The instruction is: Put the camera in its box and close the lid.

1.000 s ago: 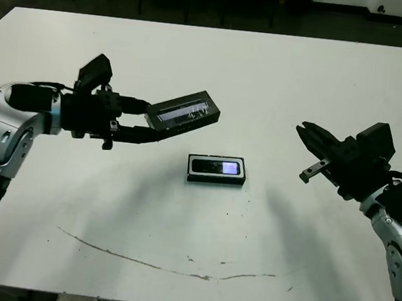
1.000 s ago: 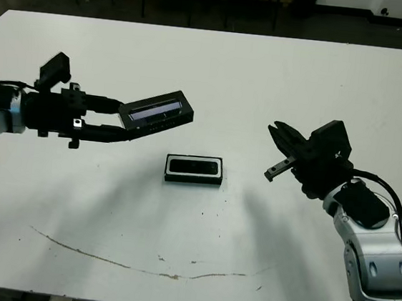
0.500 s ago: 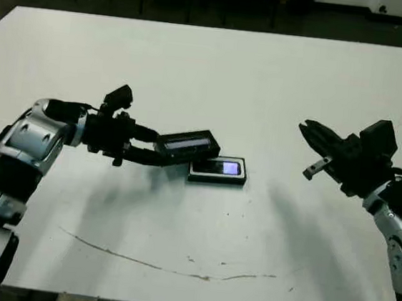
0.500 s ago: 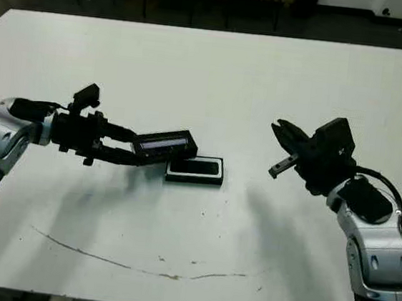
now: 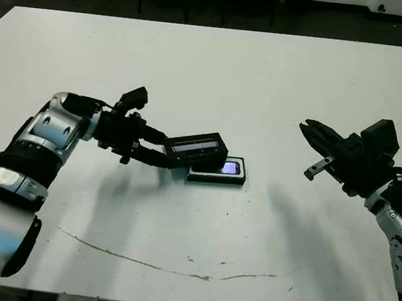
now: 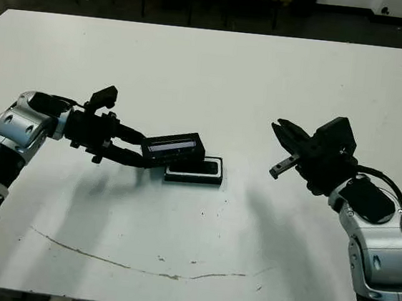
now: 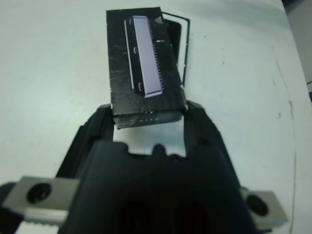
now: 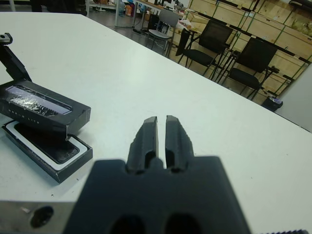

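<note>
The box (image 5: 216, 174) sits mid-table (image 5: 266, 78) with the camera (image 5: 224, 168) inside, bare white surface on every side. The left gripper (image 5: 168, 154) reaches in low from the left, pinching the lid (image 5: 198, 149) by its end; the lid overlaps the box's left part, tilted above it. The right gripper (image 5: 311, 148) hovers well apart to the right, fingers (image 8: 157, 136) almost pressed together, holding nothing.
</note>
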Controlling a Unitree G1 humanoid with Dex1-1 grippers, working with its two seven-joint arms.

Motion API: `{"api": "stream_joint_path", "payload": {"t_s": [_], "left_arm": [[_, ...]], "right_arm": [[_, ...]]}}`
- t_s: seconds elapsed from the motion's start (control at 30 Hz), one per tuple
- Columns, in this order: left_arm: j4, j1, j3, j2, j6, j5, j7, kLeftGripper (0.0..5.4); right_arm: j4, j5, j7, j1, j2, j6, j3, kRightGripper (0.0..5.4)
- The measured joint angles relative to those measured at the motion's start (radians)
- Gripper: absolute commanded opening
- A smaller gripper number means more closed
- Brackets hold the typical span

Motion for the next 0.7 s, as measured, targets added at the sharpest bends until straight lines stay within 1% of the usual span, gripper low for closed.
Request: {"api": "stream_joint_path", "payload": {"t_s": [0.27,0.5,0.7], "left_arm": [[-0.015,-0.014,-0.05,-0.025,0.0,0.038,-0.025,2.39],[-0.033,-0.026,-0.071,-0.035,-0.004,0.07,-0.025,2.39],[0.005,-0.058,-0.117,-0.055,-0.03,0.14,-0.022,2.39]], "right_arm": [[0.001,0.0,0.0,0.004,-0.003,0.0,-0.001,0.0],[0.001,0.003,0.002,0.008,-0.004,0.0,-0.008,0.0],[0.002,-0.001,0.002,0.011,-0.004,-0.015,-0.008,0.0]]}}
